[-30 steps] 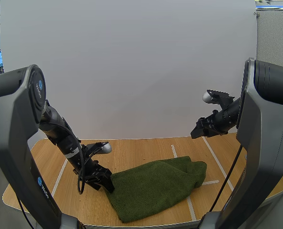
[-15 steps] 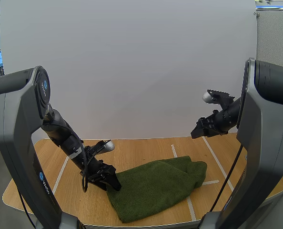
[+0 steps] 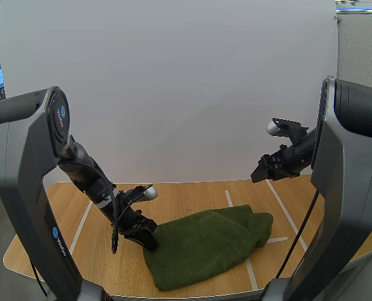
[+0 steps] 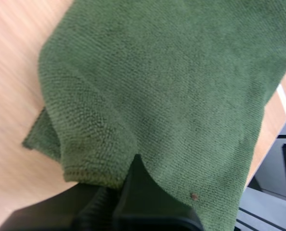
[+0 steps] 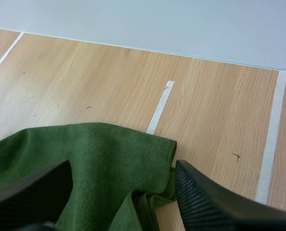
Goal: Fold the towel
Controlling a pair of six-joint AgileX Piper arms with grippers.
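Left side first: our left arm reaches low over the wooden table point(image 3: 186, 199), and our left gripper point(image 3: 148, 241) sits at table level against the left edge of the towel point(image 3: 205, 248). In the left wrist view the left gripper point(image 4: 133, 168) is closed on the towel point(image 4: 181, 96). One dark finger lies on top of the cloth, the hem runs in under it, and a second dark part shows below the hem, so we call it pinching the towel's edge. Near that grip the cloth is doubled, and a lower layer pokes out beside the top one.

Middle: the towel is dark green and lies on the front-centre part of the table. It runs from the left gripper toward the right and crosses a white tape line point(image 3: 228, 198). The surface is rumpled, not flat, and the right end is bunched into a rounded lump. From the right wrist view the towel point(image 5: 99, 154) shows loose stacked folds at that end, with a white tape line point(image 5: 158, 108) just beyond it on bare wood.

Right side: our right gripper point(image 3: 259, 174) hangs in the air above the right rear of the table, well apart from the towel and touching nothing. In its own wrist view the right gripper point(image 5: 123, 166) has its fingers spread wide, ribbed faces turned to each other, with the towel's bunched end below the gap.
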